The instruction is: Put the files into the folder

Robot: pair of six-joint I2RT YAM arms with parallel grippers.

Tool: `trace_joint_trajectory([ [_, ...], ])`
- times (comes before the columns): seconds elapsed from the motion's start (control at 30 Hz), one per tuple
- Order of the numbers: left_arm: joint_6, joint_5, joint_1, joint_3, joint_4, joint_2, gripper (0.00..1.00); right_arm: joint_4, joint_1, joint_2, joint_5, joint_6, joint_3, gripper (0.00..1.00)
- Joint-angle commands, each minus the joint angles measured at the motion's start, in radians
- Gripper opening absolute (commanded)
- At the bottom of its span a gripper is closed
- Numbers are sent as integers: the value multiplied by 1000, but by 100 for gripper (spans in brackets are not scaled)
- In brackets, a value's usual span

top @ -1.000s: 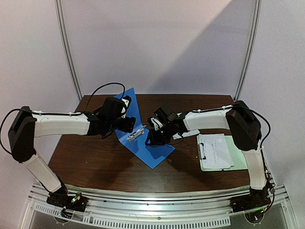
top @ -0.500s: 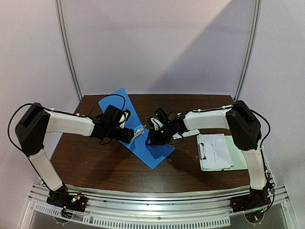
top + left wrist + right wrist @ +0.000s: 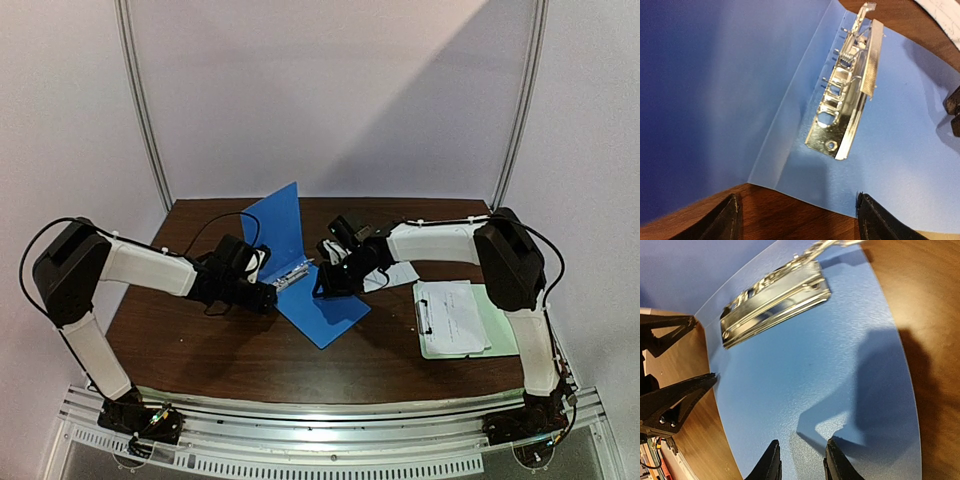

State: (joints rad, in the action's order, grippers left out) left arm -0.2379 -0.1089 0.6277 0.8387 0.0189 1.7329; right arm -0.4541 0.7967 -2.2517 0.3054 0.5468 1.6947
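Note:
The blue folder [image 3: 335, 310] lies open at mid-table, its cover [image 3: 275, 225] standing nearly upright. A metal clip [image 3: 845, 105] runs along the spine. My left gripper [image 3: 800, 225] is open, its jaws wide apart at the folder's near-left edge with that edge and bare wood between them. My right gripper [image 3: 802, 441] hovers low over the folder's back panel [image 3: 805, 370], jaws a narrow gap apart and empty. One of the files [image 3: 452, 315] lies on a clipboard at the right. Another white sheet [image 3: 398, 276] peeks out under my right arm.
A pale green clipboard [image 3: 500, 335] sits near the table's right edge. The dark wooden table [image 3: 200, 340] ends just beyond the folder's cover at the back. Both forearms reach toward the middle of the table.
The folder's cover has swung up from leaning left to nearly upright. My left gripper has dropped from the cover toward the folder's near-left edge. The right gripper has barely shifted.

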Motion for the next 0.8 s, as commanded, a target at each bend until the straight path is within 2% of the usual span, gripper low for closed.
trace_joint_trajectory([
  [0.0,-23,38,-22,-20,20,30,78,-127,-26,-68,-55,-16,4,30],
  [0.23,-33,44,-6,-72,-31,-60,75,-110,-39,-27,-8,-15,14,30],
  [0.43,-26,33,4,-165,-88,-235,81,-87,-43,-2,61,2,35,31],
  [0.6,-35,-44,4,-258,-176,-408,88,-64,-44,7,113,25,54,31],
  [0.77,-17,-67,-2,-305,-284,-485,92,-65,-42,29,124,34,55,31],
])
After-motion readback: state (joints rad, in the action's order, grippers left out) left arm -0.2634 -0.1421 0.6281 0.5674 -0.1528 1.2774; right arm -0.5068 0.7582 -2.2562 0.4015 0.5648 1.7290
